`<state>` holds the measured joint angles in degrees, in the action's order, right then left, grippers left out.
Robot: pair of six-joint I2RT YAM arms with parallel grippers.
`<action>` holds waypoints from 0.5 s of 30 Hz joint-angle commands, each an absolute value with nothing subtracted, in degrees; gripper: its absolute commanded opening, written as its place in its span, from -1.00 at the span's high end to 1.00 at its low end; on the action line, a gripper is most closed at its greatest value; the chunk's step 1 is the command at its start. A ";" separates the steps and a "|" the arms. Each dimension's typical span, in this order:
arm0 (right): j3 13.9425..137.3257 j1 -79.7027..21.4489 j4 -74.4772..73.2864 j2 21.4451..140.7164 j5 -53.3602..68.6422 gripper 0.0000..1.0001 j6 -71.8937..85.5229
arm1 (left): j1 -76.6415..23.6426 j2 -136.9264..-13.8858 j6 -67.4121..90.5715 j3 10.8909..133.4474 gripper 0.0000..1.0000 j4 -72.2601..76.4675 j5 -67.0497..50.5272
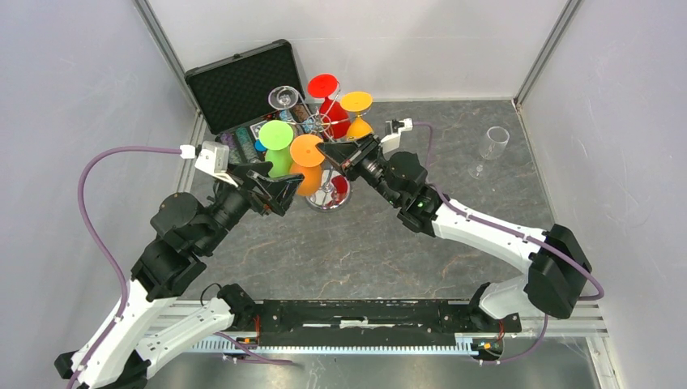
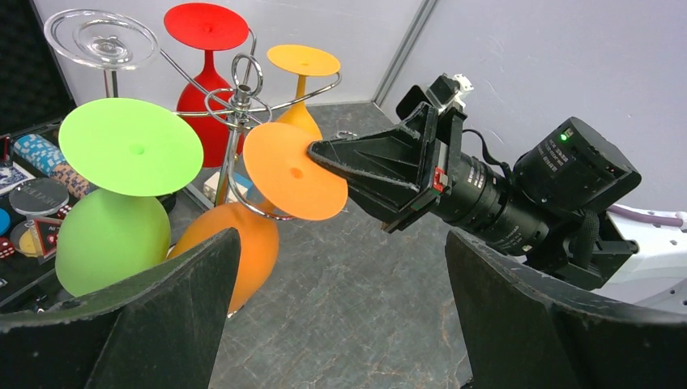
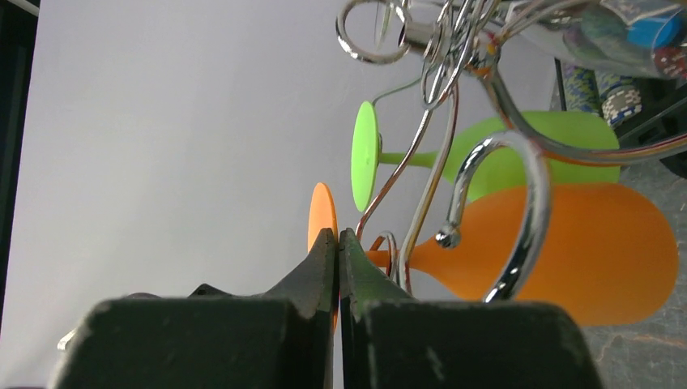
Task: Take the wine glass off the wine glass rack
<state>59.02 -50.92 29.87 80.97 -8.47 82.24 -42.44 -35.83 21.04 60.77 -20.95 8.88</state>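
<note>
The silver wire rack (image 1: 317,123) stands mid-table with several glasses hanging upside down on its hook arms. An orange wine glass (image 1: 307,151) hangs on the near side. My right gripper (image 1: 326,149) is shut on the rim of that glass's flat foot (image 3: 322,212); the left wrist view shows its tips pinching the disc edge (image 2: 293,172). The stem sits in a wire hook (image 3: 518,219), and the bowl (image 3: 567,251) hangs below. My left gripper (image 1: 279,193) is open and empty, just left of the orange bowl (image 2: 243,251), not touching it.
A green glass (image 1: 275,134), a red one (image 1: 322,85), a yellow-orange one (image 1: 356,101) and a clear one (image 1: 283,97) also hang on the rack. A black case of chips (image 1: 239,85) lies behind left. A clear glass (image 1: 492,144) stands at the right.
</note>
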 commanded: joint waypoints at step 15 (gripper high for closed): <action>65.92 -54.09 33.38 83.10 -11.19 0.99 78.50 | -42.10 -33.92 21.44 58.58 -1.00 -17.76 12.49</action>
